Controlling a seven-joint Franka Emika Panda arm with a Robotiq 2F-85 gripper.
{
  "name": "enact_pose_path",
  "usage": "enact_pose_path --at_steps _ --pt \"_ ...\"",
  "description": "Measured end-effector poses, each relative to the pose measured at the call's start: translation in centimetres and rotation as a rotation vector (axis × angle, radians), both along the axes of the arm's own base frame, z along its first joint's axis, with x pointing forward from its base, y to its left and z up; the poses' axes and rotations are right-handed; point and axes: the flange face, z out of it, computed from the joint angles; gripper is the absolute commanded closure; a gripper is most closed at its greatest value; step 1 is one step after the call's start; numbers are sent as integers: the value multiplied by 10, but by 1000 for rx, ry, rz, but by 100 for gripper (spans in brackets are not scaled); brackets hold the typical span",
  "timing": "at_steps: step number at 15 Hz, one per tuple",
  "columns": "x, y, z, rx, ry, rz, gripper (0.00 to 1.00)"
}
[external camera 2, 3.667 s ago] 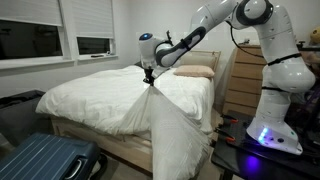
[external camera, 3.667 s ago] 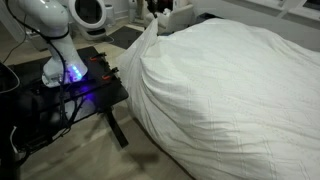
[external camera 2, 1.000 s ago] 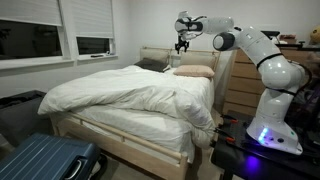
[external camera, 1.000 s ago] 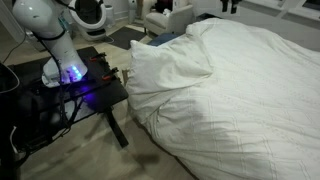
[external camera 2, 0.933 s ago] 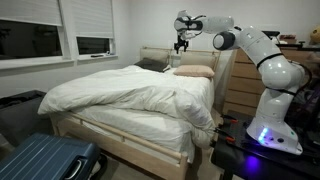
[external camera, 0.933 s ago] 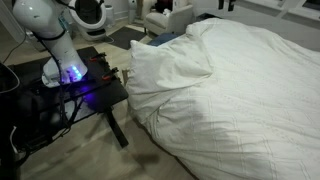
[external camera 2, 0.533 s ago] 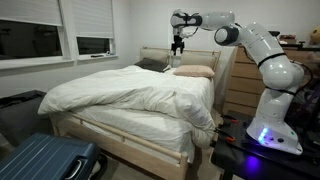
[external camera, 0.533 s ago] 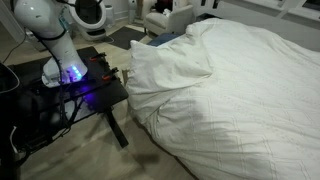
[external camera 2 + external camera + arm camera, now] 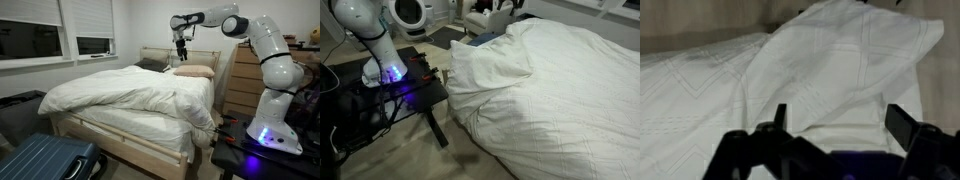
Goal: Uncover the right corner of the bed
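The fingers stood wide apart and empty, hanging in the air above the foot of the bed. Below them the white duvet lay folded back in a heap. Beside its edge, the right corner of the bed showed bare white mattress.

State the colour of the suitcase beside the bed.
The suitcase is dark blue, ribbed; clearest in an exterior view.

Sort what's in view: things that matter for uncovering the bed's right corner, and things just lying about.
For the job: bed, duvet, bare white corner, open gripper.
Lying about: suitcase, dresser, armchair, pillows.
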Motion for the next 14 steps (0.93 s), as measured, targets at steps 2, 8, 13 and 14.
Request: enact_pose_path --at_steps 2,8,13,14 --pt "-17 12 -15 45 93 60 0" --pt "-53 50 -66 80 229 172 0" --pt "-81 79 -115 66 221 220 0" --pt "-88 85 -127 63 214 231 0"
